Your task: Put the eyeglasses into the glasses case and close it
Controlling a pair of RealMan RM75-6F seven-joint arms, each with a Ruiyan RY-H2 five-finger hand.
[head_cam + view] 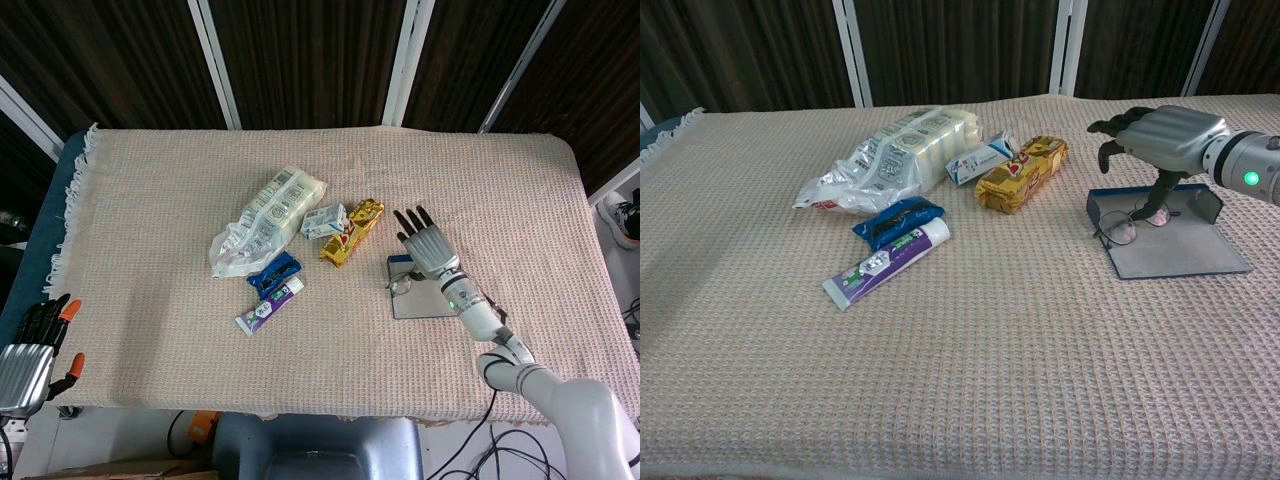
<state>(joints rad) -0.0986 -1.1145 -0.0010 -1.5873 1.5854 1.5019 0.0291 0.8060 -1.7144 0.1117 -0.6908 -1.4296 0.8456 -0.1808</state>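
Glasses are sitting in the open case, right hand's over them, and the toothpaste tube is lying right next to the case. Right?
Not the last part. The chest view shows the toothpaste tube far off beside the blue packet, well apart from the open case. The glasses are in the case with the right hand over them.
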